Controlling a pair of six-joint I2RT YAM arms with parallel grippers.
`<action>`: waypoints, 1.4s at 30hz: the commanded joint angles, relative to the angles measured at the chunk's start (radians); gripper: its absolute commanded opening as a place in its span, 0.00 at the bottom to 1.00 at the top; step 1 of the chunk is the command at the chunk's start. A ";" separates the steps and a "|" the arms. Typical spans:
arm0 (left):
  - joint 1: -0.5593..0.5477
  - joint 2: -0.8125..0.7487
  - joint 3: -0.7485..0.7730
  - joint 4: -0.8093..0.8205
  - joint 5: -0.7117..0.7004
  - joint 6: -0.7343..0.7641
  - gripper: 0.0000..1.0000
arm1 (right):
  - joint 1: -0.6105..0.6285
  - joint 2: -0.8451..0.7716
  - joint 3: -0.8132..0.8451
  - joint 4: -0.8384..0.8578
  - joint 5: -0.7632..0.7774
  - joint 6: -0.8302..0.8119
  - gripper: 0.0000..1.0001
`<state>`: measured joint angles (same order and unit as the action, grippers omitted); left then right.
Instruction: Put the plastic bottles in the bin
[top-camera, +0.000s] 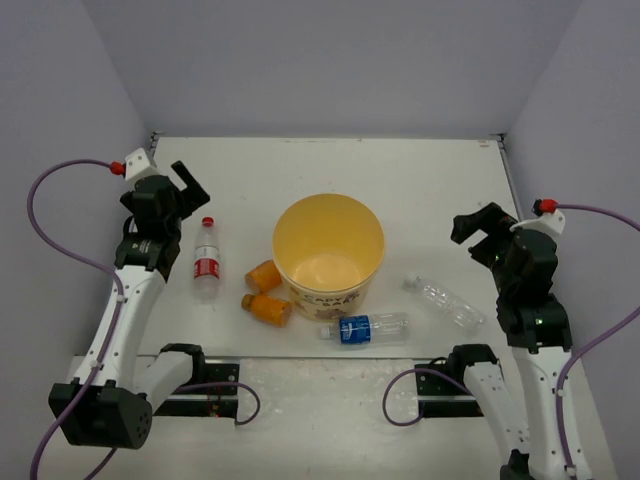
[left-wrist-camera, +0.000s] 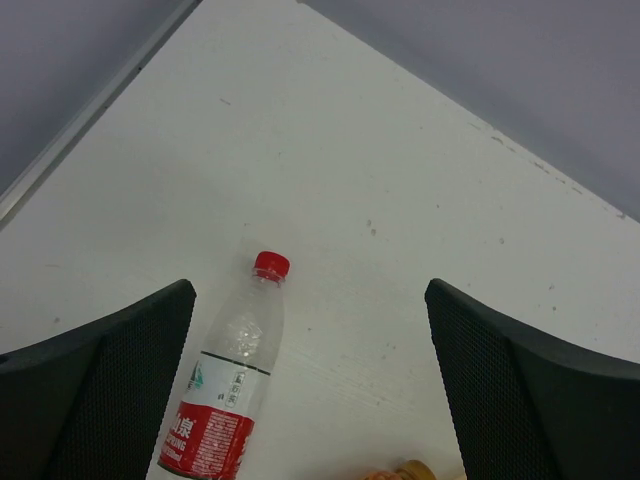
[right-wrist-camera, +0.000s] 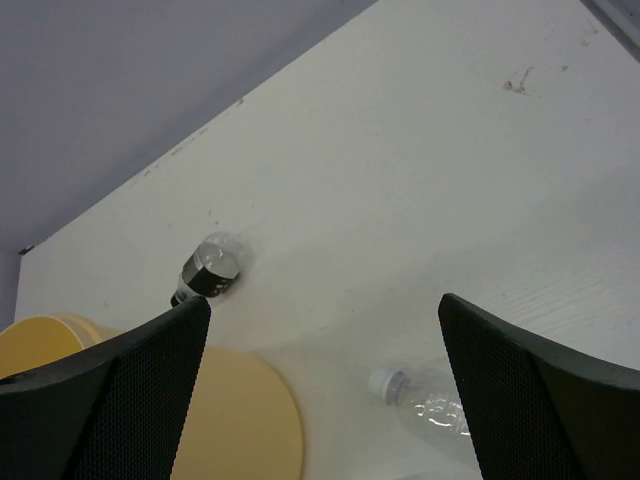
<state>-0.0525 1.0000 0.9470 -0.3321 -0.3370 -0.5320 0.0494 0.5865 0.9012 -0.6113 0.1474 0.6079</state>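
Bottles, six, lying on the desk (top-camera: 420, 180) beside the one bin (top-camera: 335, 297): one red-capped bottle (top-camera: 205, 262), two orange bottles (top-camera: 266, 308), one blue-labelled bottle (top-camera: 365, 327), one unlabelled bottle (top-camera: 445, 301), one dark-labelled bottle. Probably light, thin-walled, slippery, apt to roll; I would grip mid-body. My left tool (top-camera: 190, 185) and right tool (top-camera: 478, 232) gape wide, empty.

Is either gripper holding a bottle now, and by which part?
Nothing is held. The left gripper and right gripper are open and empty; the red-capped clear plastic bottle lies free on the table.
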 joint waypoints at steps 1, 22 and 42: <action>0.008 0.014 -0.006 0.005 -0.012 -0.010 1.00 | -0.005 -0.017 -0.005 0.015 0.001 -0.099 0.99; 0.006 0.065 -0.033 0.089 -0.035 0.056 1.00 | 0.043 0.417 0.024 -0.138 -0.326 -0.762 0.99; 0.006 0.135 -0.024 0.082 -0.123 0.058 1.00 | 0.236 0.858 0.019 -0.315 -0.022 -0.803 0.99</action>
<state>-0.0525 1.1427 0.9115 -0.2783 -0.4187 -0.4932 0.2547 1.3986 0.9358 -0.8997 0.0466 -0.1547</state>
